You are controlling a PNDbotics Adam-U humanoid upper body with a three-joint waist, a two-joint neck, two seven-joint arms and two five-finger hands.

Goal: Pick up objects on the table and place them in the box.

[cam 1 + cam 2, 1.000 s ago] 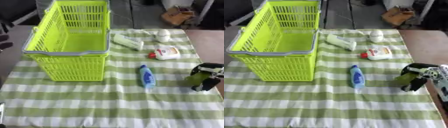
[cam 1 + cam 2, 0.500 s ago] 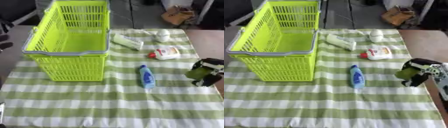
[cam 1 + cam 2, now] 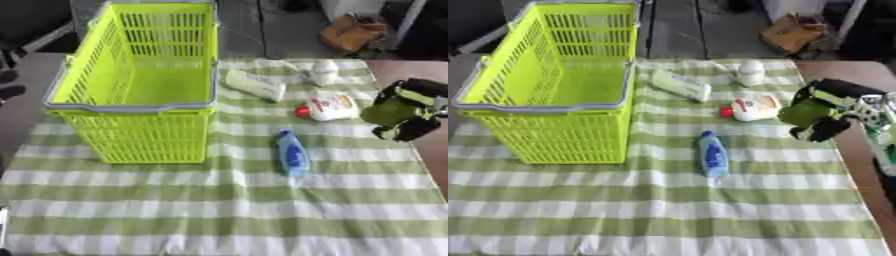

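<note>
Right hand [image 3: 820, 112] now sits nearer the basket than a second ago, up and inward along the cloth's right edge, carrying a green object [image 3: 802, 112] with its fingers curled round it. Object's shape is unclear; only an olive-green mass shows against the black fingers.

Lime-green basket [image 3: 131, 107] stands upright on the striped cloth [image 3: 227, 210], grey rim on top, nothing visible inside.

Right of the basket, just off its near corner: blue bottle [image 3: 292, 152] lying flat. Farther right, between basket and hand: white bottle with red cap [image 3: 328, 107] on its side, cap pointing toward the basket. Beside the basket's far right wall: white tube [image 3: 255, 85] lying askew. Beyond that, a small white rounded container [image 3: 324, 72].

Left hand shows only as dark fingers at the left edge of the left eye view.
</note>
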